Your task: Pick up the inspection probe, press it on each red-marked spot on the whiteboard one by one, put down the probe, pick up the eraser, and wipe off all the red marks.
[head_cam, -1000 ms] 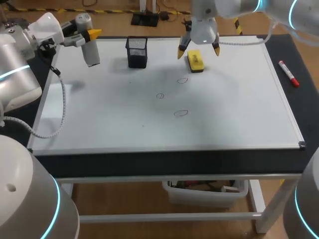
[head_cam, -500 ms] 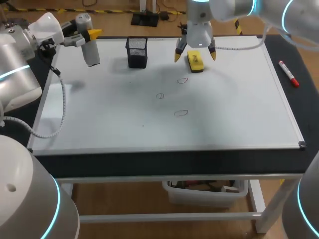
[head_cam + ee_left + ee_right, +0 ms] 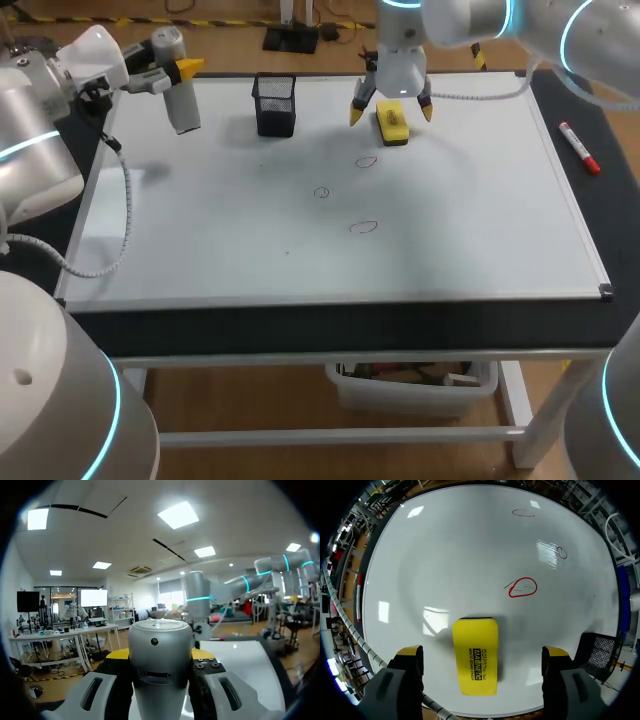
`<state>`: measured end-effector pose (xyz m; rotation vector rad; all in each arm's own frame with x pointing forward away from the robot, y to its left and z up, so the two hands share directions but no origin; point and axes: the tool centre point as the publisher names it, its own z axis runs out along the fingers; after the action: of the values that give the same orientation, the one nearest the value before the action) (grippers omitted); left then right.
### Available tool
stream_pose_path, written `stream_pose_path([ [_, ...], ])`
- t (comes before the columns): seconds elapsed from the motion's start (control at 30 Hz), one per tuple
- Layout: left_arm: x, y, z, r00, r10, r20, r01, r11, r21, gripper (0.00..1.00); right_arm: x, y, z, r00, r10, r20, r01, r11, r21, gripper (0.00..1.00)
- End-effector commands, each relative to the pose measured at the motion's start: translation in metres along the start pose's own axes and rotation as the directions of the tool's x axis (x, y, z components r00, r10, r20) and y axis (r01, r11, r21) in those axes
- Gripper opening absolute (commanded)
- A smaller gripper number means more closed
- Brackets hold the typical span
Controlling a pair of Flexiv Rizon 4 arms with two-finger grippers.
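Right gripper (image 3: 482,653): fingers apart, one on each side of the eraser (image 3: 475,656). Clearance shows between each yellow tip and the eraser; no contact.

Eraser: yellow, lying flat on the whiteboard (image 3: 200,240) near the far edge, its long axis running away from the gripper.

Left gripper (image 3: 178,70): clamped on the probe (image 3: 182,98), a grey cylinder. The left wrist view shows the probe body seated between the fingers. The probe is held over the far left corner of the whiteboard, roughly upright. Its lower end hangs clear of the surface.

Red marks: three small loops on the whiteboard, none wiped.
- One (image 3: 366,160) just ahead of the eraser.
- One (image 3: 321,192) nearer the middle.
- One (image 3: 364,227) closest to the near edge.

Other items:
- Black mesh cup (image 3: 275,105) on the whiteboard, between probe and eraser.
- Red marker (image 3: 579,147) on the dark surface beside the right edge of the whiteboard.
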<state>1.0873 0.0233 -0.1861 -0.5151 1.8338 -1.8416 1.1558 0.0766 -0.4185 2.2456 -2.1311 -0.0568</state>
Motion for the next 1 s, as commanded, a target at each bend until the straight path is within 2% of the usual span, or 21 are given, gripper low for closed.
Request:
stream_pose_path([
  [0.03, 0.001, 0.001, 0.001, 1.0, 0.003, 0.005, -0.003, 1.0, 0.006, 0.0, -0.001, -0.003, 0.001, 1.0, -0.007, -0.001, 0.007, 1.0, -0.006, 1.0],
  [0.2, 0.001, 0.001, 0.001, 1.0, 0.003, 0.005, -0.003, 1.0, 0.006, 0.0, -0.001, -0.003, 0.003, 1.0, -0.009, -0.001, 0.009, 1.0, -0.01, 1.0],
  [0.23, 0.001, 0.001, 0.001, 1.0, 0.003, 0.005, -0.003, 1.0, 0.006, 0.0, -0.001, -0.003, 0.003, 1.0, -0.01, -0.002, 0.01, 1.0, -0.011, 0.92],
  [0.27, 0.001, 0.001, 0.001, 1.0, 0.003, 0.005, -0.003, 1.0, 0.006, 0.0, -0.001, -0.004, 0.003, 1.0, -0.011, -0.003, 0.011, 1.0, -0.011, 0.69],
  [0.33, 0.001, 0.001, 0.001, 1.0, 0.003, 0.005, -0.003, 1.0, 0.006, 0.0, -0.001, -0.004, 0.002, 1.0, -0.013, -0.003, 0.013, 1.0, -0.011, 0.43],
  [0.4, 0.001, 0.001, 0.001, 1.0, 0.003, 0.005, -0.003, 1.0, 0.006, 0.0, -0.001, -0.004, 0.002, 1.0, -0.017, -0.005, 0.017, 1.0, -0.013, 0.22],
  [0.43, 0.001, 0.001, 0.001, 1.0, 0.003, 0.005, -0.003, 1.0, 0.006, 0.0, 0.0, -0.004, 0.002, 1.0, -0.018, -0.006, 0.018, 1.0, -0.015, 0.07],
  [0.47, 0.001, 0.001, 0.001, 1.0, 0.003, 0.005, -0.003, 1.0, 0.006, 0.0, 0.001, -0.004, 0.003, 1.0, -0.019, -0.008, 0.019, 1.0, -0.017, 0.0],
  [0.8, 0.001, 0.001, 0.001, 1.0, 0.003, 0.005, -0.003, 1.0, 0.006, 0.0, 0.011, 0.002, -0.013, 1.0, -0.008, -0.014, 0.008, 1.0, -0.007, 0.0],
  [1.0, 0.001, 0.001, 0.001, 1.0, 0.003, 0.005, -0.003, 1.0, 0.006, 0.0, 0.028, 0.013, -0.026, 1.0, -0.016, 0.002, 0.016, 1.0, 0.003, 0.0],
])
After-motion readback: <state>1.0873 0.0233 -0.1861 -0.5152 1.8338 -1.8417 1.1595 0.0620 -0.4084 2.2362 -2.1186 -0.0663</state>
